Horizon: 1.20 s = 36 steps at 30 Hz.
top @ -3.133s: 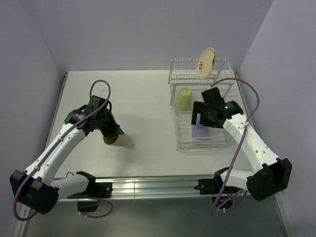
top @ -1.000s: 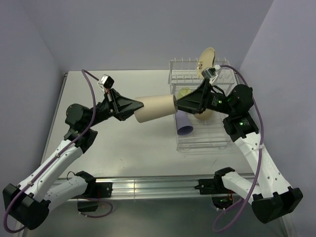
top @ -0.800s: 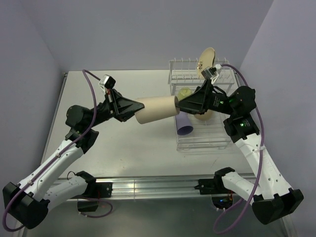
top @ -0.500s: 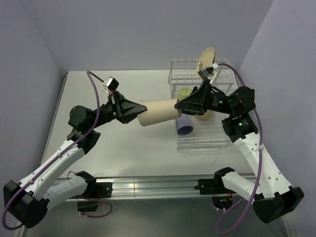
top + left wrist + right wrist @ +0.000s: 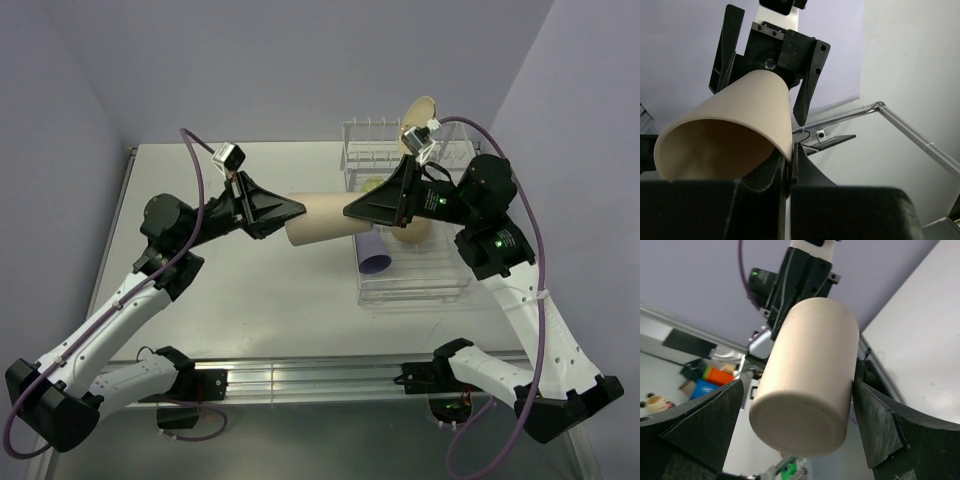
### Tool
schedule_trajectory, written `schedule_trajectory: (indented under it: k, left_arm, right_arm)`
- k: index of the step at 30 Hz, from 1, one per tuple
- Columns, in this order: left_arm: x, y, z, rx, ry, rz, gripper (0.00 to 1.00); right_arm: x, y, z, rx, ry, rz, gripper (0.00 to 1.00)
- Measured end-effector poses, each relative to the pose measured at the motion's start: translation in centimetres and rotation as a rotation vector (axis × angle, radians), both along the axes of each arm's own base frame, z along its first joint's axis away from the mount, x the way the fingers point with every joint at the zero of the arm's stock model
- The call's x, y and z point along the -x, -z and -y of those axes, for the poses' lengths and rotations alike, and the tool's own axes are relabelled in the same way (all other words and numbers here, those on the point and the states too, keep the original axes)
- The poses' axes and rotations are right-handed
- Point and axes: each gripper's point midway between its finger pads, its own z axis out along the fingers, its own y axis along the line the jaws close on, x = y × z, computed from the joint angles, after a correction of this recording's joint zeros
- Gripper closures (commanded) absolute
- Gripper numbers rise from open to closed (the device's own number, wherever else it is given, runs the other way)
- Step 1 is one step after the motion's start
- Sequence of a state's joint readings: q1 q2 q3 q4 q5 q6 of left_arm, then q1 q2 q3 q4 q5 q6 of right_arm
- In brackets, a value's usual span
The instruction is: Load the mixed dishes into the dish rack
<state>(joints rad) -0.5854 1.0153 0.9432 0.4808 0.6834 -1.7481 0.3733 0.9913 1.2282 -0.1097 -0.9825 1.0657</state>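
Lifted: smooth matte tan tumbler [image 5: 322, 220] | left tool [image 5: 298, 210] pinches rim | right tool [image 5: 349, 213] wide around base

From above, my right hand [image 5: 352, 212] covered most of the pale yellow-green mug [image 5: 372, 184] and one end of the lavender tumbler [image 5: 372, 252]. A cream shape [image 5: 410, 236] under that arm was too hidden for me to name. On the right wrist view, the open end of the tan tumbler [image 5: 807, 372] faced away, and the hand's fingers [image 5: 700, 425] were cropped at the bottom corners.
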Motion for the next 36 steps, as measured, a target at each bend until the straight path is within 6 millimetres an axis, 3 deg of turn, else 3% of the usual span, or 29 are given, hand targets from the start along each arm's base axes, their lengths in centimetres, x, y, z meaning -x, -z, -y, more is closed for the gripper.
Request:
schedule_trajectory:
  k: [7, 10, 11, 12, 13, 15, 16, 17, 22, 27, 31, 36]
  left_arm:
    - [-0.5, 1.3, 0.8, -0.073, -0.007, -0.031, 1.00]
    - [-0.7, 2.1, 1.0, -0.092, -0.005, -0.057, 1.00]
    - [-0.7, 2.3, 1.0, -0.093, -0.005, -0.060, 1.00]
    - [-0.7, 2.5, 1.0, -0.094, -0.005, -0.061, 1.00]
    - [-0.7, 2.5, 0.9, -0.090, -0.004, -0.058, 0.99]
    - [-0.6, 2.9, 0.9, -0.086, -0.003, -0.061, 0.58]
    - [-0.7, 3.1, 0.9, -0.085, -0.008, -0.060, 0.17]
    - [-0.9, 3.5, 0.9, -0.089, -0.012, -0.065, 0.01]
    - [-1.8, 6.3, 0.7, -0.134, -0.052, -0.130, 0.01]
    - [-3.5, 9.1, -2.2, -0.257, -0.211, -0.196, 0.01]
    - [-4.6, 11.7, -4.9, -0.400, -0.349, -0.263, 0.01]
    - [-4.4, 15.2, -5.9, -0.545, -0.374, -0.321, 0.01]
  right_arm:
    - [-0.4, 2.5, -0.3, 0.125, 0.050, 0.003, 0.12]
    - [-0.6, 3.6, -0.2, 0.161, 0.063, -0.009, 0.29]
    - [-0.7, 3.9, -0.2, 0.168, 0.065, -0.014, 0.54]
    - [-0.7, 4.0, -0.2, 0.172, 0.064, -0.008, 0.70]
    - [-0.7, 4.2, -0.2, 0.173, 0.062, -0.019, 1.00]
    - [-0.7, 4.4, -0.3, 0.173, 0.058, -0.021, 1.00]
    - [-0.6, 4.4, -0.3, 0.174, 0.054, -0.026, 1.00]
    - [-0.5, 4.5, -0.4, 0.175, 0.047, -0.025, 1.00]
    - [-0.6, 5.4, -0.1, 0.210, 0.058, -0.022, 1.00]
    - [-2.2, 7.9, 1.8, 0.357, 0.177, -0.064, 1.00]
    - [-4.6, 10.7, 5.1, 0.569, 0.379, -0.098, 1.00]
    - [-6.0, 15.8, 11.6, 0.903, 0.625, -0.191, 1.00]
